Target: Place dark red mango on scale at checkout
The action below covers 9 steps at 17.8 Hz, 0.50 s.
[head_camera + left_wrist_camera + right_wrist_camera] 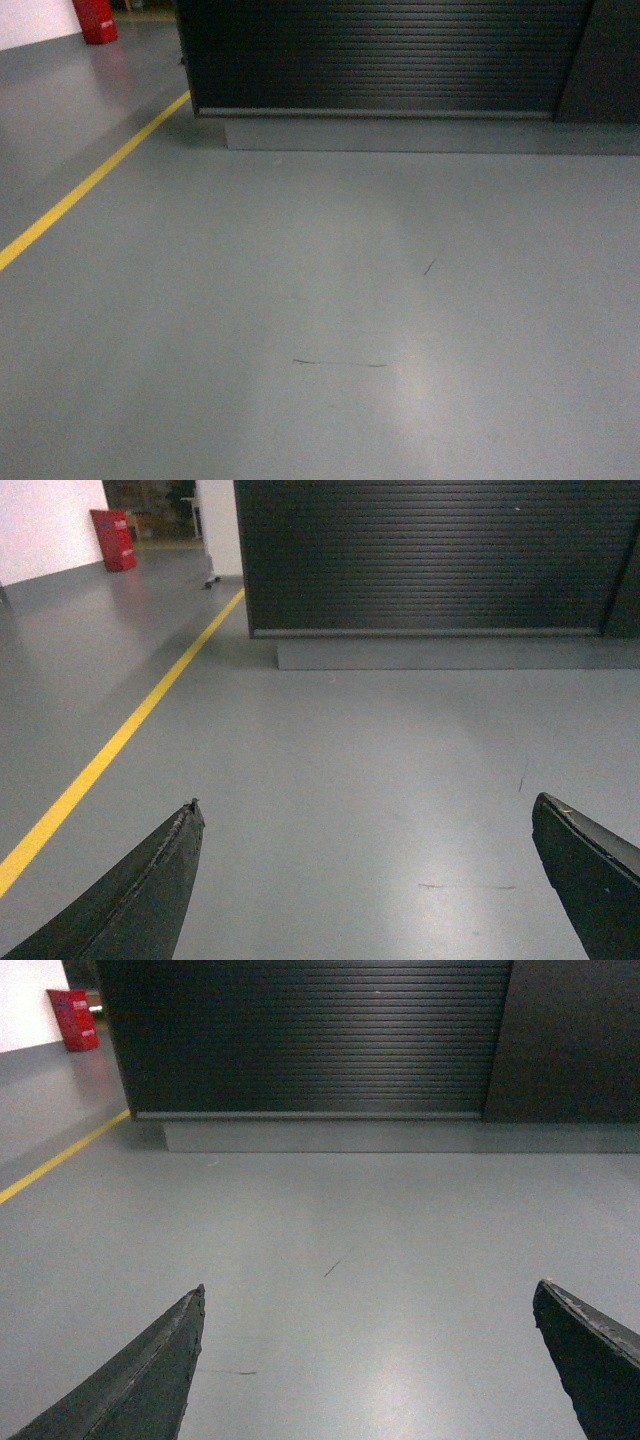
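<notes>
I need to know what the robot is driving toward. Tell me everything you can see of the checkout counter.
The checkout stands straight ahead across bare grey floor: a dark, nearly black front of fine horizontal ribs, resting on a recessed grey plinth. A plain dark panel adjoins on the right. Its top is out of view, and nothing touches it.

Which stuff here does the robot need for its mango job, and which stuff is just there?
For the job:
- long black checkout counter with ribbed slatted front
- open left gripper
- open right gripper
No mango or scale shows in any view.

Just there:
- yellow painted floor line
- red box by the white wall
- grey floor
</notes>
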### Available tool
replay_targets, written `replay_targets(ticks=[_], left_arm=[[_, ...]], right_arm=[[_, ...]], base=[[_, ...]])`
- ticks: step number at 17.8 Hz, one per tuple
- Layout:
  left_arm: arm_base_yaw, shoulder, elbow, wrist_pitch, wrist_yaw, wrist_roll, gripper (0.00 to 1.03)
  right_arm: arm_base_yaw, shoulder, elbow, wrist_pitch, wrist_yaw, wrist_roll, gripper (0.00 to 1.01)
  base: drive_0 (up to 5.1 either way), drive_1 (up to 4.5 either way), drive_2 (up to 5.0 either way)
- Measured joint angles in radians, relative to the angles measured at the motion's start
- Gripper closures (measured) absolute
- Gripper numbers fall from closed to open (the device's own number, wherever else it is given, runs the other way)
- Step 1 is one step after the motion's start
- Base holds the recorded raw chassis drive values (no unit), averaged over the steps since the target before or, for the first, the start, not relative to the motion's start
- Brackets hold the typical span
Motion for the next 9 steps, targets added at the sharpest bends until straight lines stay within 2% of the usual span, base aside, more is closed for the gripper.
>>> replay_targets(ticks=[9], left_arm=[[0.0, 0.0, 0.0, -0.001, 0.001, 0.0, 0.05]], right_arm=[[0.0, 0.0, 0.0, -0.003, 0.0, 0.0, 0.03]], base=[[0.0, 4.05, -4.1]])
